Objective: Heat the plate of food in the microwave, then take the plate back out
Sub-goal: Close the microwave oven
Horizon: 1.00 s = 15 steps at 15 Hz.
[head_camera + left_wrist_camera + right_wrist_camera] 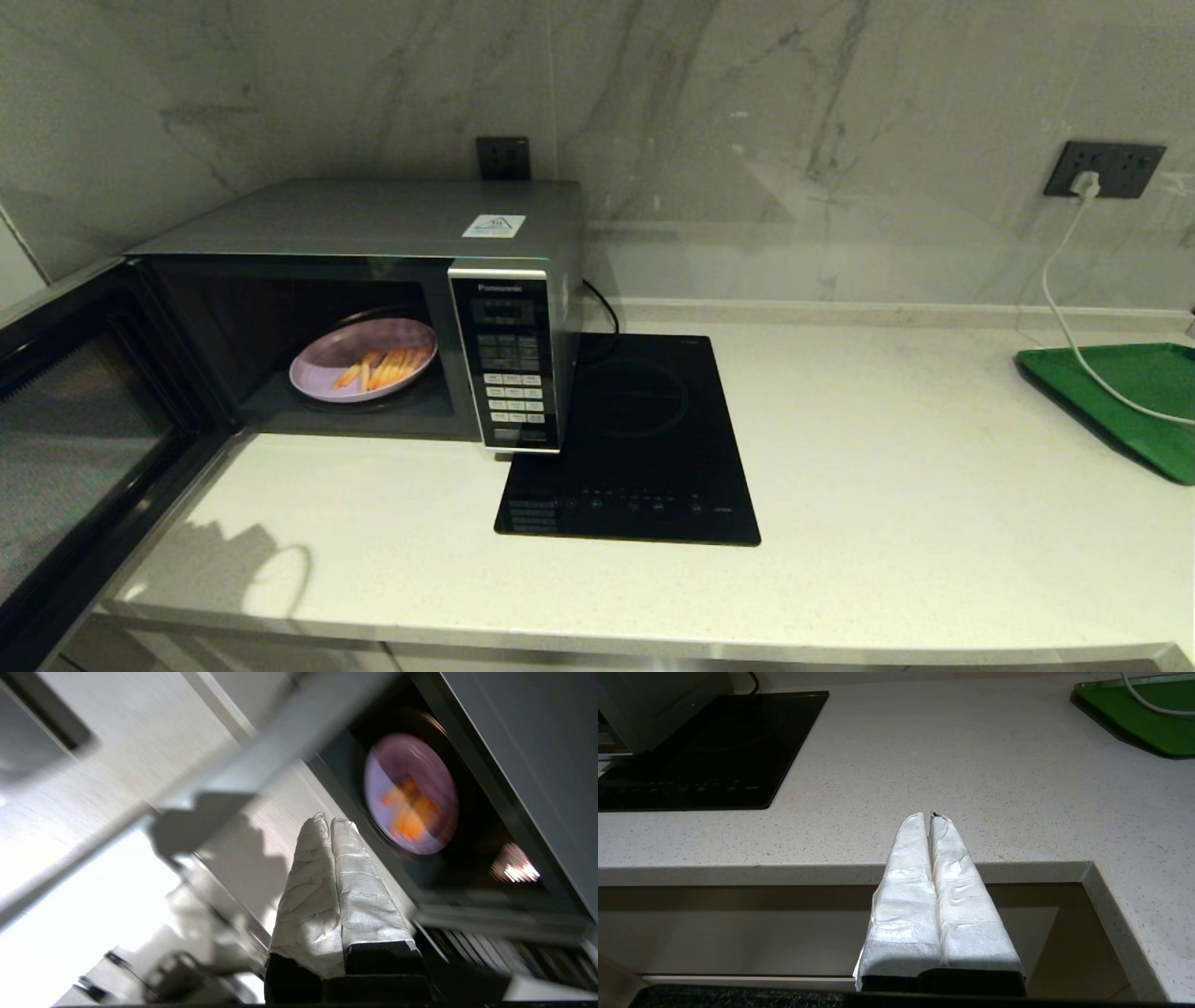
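The silver-grey Panasonic microwave (373, 224) stands at the left of the counter with its dark glass door (75, 448) swung wide open toward me. Inside on the turntable sits the pale lilac plate of food (364, 359) with orange-yellow fries; the left wrist view shows the same plate (411, 793) blurred in the cavity. My left gripper (331, 820) is shut and empty, raised well above the counter, in front of the microwave opening. My right gripper (928, 816) is shut and empty, held near the counter's front edge. Neither arm shows in the head view.
A flat black glass hob (644, 439) lies right of the microwave. A green tray (1130, 401) sits at the far right with a white cable (1064, 308) running across it to a wall socket (1103, 169). The open door juts past the counter's left front.
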{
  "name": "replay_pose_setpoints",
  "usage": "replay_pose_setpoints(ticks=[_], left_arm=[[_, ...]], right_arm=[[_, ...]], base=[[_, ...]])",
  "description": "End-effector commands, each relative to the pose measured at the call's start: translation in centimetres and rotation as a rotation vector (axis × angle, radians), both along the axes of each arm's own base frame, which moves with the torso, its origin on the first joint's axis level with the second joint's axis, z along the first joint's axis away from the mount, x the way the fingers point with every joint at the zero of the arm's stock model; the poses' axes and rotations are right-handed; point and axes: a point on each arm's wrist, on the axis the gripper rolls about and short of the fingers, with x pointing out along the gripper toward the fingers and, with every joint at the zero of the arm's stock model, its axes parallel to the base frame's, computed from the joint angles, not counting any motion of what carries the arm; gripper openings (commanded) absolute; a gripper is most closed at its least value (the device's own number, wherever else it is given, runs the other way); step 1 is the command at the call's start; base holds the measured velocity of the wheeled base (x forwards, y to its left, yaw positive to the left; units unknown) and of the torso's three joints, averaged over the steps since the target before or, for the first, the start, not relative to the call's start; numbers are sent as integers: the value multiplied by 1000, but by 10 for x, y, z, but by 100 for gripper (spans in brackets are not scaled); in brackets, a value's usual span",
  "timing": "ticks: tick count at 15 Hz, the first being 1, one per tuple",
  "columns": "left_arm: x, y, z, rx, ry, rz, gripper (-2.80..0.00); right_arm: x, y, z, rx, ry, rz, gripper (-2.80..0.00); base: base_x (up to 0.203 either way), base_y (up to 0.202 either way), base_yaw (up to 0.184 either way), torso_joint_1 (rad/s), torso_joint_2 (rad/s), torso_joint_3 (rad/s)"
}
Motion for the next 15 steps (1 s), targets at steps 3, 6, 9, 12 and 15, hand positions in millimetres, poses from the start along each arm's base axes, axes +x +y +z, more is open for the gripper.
replay_pose_setpoints(ticks=[3, 6, 9, 12, 15], left_arm=[[16, 59, -17, -18, 69, 107, -280], [25, 80, -34, -64, 119, 131, -280], [26, 85, -46, -125, 174, 137, -280], [25, 82, -50, -161, 206, 126, -280], [29, 70, -55, -200, 245, 91, -280]], right_arm=[[0, 0, 0, 1, 1, 0, -280], [0, 0, 0, 1, 1, 0, -280], [0, 0, 0, 1, 1, 0, -280], [0, 0, 0, 1, 0, 0, -280], [0, 0, 0, 1, 0, 0, -280]], base=[[0, 0, 0, 0, 0, 0], [0, 0, 0, 0, 0, 0], [0, 0, 0, 0, 0, 0], [0, 0, 0, 0, 0, 0], [0, 0, 0, 0, 0, 0]])
